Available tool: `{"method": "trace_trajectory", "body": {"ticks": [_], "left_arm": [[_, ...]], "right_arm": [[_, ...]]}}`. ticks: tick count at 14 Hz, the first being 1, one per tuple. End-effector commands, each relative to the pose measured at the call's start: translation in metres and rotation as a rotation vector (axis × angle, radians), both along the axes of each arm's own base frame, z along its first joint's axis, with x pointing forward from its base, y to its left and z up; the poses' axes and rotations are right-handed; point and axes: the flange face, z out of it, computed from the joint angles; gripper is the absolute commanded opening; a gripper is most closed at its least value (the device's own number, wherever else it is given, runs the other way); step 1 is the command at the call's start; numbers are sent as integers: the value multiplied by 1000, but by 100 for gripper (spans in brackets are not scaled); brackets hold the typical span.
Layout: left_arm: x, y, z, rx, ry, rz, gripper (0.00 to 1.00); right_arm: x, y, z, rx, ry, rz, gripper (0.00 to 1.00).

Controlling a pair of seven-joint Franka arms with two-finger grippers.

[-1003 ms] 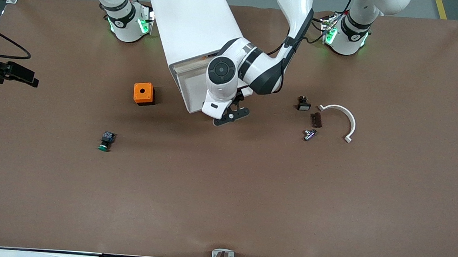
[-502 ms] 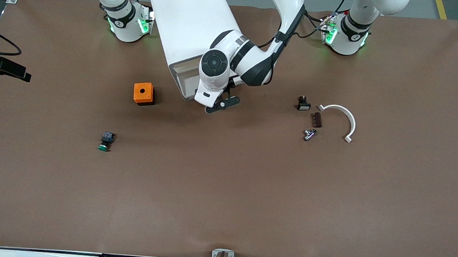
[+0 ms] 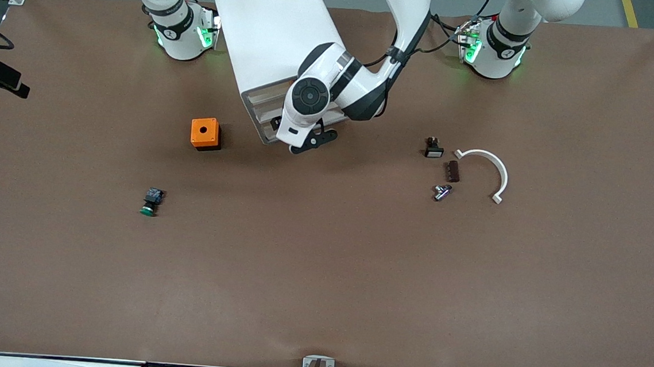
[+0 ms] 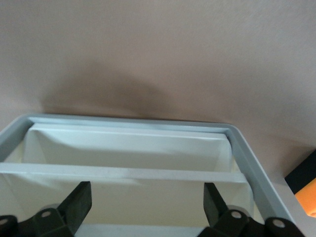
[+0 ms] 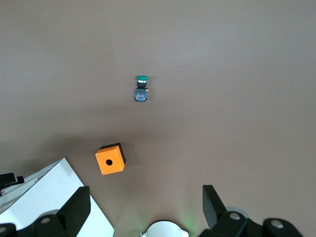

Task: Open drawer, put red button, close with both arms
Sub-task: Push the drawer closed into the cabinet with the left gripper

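The left gripper [image 3: 306, 142] hangs over the front edge of the white drawer cabinet [image 3: 269, 24], its fingers [image 4: 74, 207] spread wide and empty. Its wrist view looks at the cabinet's front — the drawer [image 4: 128, 148] pushed shut within the grey frame, the drawer fronts white, with a ledge across.

The right gripper [image 5: 143, 207] is raised high over the right arm's end of the table, fingers apart and holding nothing; that arm waits. Its camera looks down on the orange box [image 3: 205, 133] with a hole in its top and the green-capped button [image 3: 152, 201], which lies nearer the front camera than the box.

The red button cannot be told for certain. Toward the left arm's end lie a small black push-button part [image 3: 433, 148], a dark brown block [image 3: 452, 171], a small metal fitting [image 3: 442, 192] and a white curved bracket [image 3: 490, 171] — all near one another.
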Motion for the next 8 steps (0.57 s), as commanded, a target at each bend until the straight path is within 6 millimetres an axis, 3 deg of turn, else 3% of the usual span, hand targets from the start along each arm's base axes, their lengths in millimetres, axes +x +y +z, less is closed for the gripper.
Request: {"method": "trace_trajectory", "body": {"ticks": [1, 4, 8], "left_arm": [[-13, 2, -4, -16, 62, 12, 100], [-12, 5, -7, -11, 72, 7, 100], [25, 28, 5, -20, 44, 50, 100]], "right_arm": [[-9, -2, -4, 14, 12, -19, 100], [-14, -5, -7, 16, 19, -17, 100], [-20, -5, -10, 18, 15, -14, 100]]}}
